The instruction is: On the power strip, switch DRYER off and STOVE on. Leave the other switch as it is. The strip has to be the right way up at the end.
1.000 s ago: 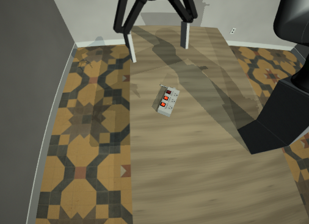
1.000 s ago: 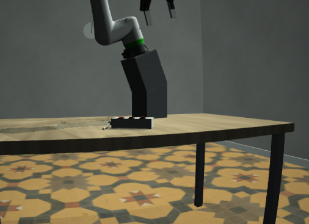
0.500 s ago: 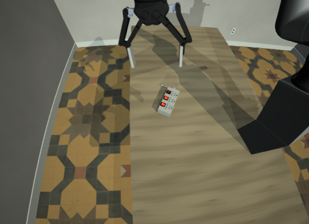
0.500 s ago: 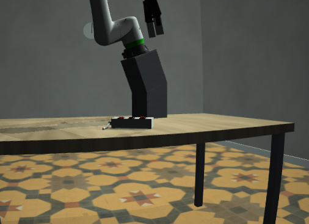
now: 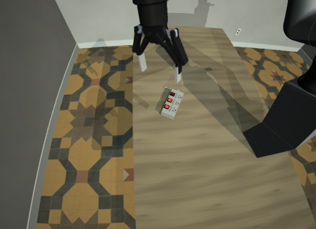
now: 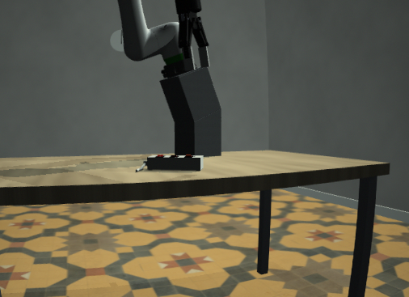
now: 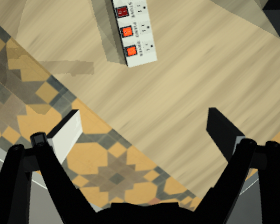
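Note:
The white power strip point(image 5: 171, 103) lies flat on the wooden table, switches facing up. It has three rocker switches in a row: the two nearer ones glow bright red, the far one by the cord end is dark red. Labels are too small to read. It also shows in the wrist view point(image 7: 130, 28) and side-on in the exterior view point(image 6: 174, 162). My gripper point(image 5: 160, 71) is open and empty, hanging high above the table, beyond the strip's cord end. In the wrist view the gripper's fingers frame the table edge below the strip.
The robot's dark base point(image 5: 281, 123) stands on the table's right side. The table's left edge point(image 5: 133, 132) runs close to the strip, with patterned floor beyond. A short cord stub point(image 6: 140, 167) sticks out of the strip's end.

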You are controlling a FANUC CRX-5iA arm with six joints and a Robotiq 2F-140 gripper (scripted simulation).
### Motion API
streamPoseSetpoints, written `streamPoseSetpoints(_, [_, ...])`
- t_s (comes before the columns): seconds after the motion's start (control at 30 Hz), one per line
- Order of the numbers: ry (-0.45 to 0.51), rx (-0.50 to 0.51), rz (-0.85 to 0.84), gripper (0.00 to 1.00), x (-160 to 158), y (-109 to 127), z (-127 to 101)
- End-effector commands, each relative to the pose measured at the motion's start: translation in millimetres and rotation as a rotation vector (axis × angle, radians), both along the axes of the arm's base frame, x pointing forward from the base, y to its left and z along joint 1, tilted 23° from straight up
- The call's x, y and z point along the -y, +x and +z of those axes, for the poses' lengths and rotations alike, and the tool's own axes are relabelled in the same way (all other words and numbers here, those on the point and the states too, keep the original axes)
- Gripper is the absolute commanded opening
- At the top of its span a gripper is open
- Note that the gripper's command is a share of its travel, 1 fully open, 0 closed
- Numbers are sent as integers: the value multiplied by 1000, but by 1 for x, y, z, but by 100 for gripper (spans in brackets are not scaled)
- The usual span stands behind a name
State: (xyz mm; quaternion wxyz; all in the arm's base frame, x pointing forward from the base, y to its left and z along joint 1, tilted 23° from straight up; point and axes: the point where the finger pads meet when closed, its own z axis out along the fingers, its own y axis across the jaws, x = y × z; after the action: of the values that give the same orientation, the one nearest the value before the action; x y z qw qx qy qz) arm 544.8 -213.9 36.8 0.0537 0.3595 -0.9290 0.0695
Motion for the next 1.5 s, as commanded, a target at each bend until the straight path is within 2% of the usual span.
streamPoseSetpoints(0.0, [-33, 31, -193, 100, 17, -3, -20])
streamPoseSetpoints(0.03, [-33, 31, -193, 100, 17, -3, -20])
streamPoseSetpoints(0.07, [-42, 44, -279, 100, 25, -6, -29])
streamPoseSetpoints(0.13, [-42, 44, -279, 100, 25, -6, -29])
streamPoseSetpoints(0.17, [-50, 57, -362, 100, 32, -8, -37])
streamPoseSetpoints(0.23, [-50, 57, -362, 100, 32, -8, -37])
streamPoseSetpoints(0.27, [-59, 69, -442, 100, 39, -11, -46])
streamPoseSetpoints(0.3, [-59, 69, -442, 100, 39, -11, -46])
streamPoseSetpoints(0.4, [-74, 94, -594, 100, 52, -17, -62])
streamPoseSetpoints(0.47, [-74, 94, -594, 100, 52, -17, -62])
streamPoseSetpoints(0.7, [-102, 138, -860, 100, 74, -28, -90])
streamPoseSetpoints(0.8, [-102, 138, -860, 100, 74, -28, -90])
streamPoseSetpoints(0.97, [-123, 176, -1076, 100, 91, -40, -113])
streamPoseSetpoints(1.3, [-147, 221, -1332, 100, 109, -55, -141])
streamPoseSetpoints(1.47, [-153, 233, -1397, 100, 113, -59, -148])
